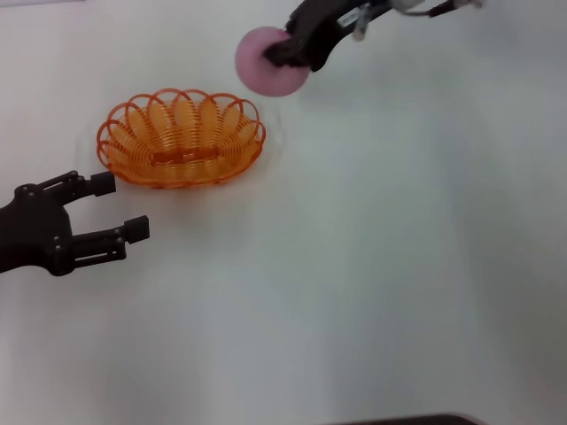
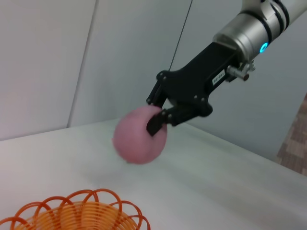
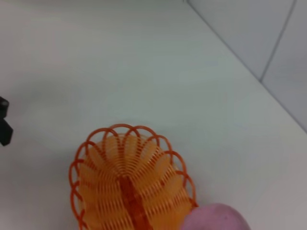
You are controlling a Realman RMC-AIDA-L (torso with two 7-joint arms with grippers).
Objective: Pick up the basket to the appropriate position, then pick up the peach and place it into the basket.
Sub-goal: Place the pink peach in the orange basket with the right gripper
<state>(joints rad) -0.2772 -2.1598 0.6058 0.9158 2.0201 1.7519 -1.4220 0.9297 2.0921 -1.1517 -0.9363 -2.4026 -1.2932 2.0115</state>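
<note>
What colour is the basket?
Orange; the basket shows best in the head view.

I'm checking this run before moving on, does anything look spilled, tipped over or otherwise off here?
Nothing stands out. The basket sits upright and empty on the table. The right claw holds the peach in the air beside the basket, and the left claw waits open near it.

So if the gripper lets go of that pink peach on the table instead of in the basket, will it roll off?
Probably not. The peach looks round and smooth, so it might roll a little on the flat table. The right gripper lifts it with only its jaws' tips, suggesting it's light. The basket walls should contain it.
</note>
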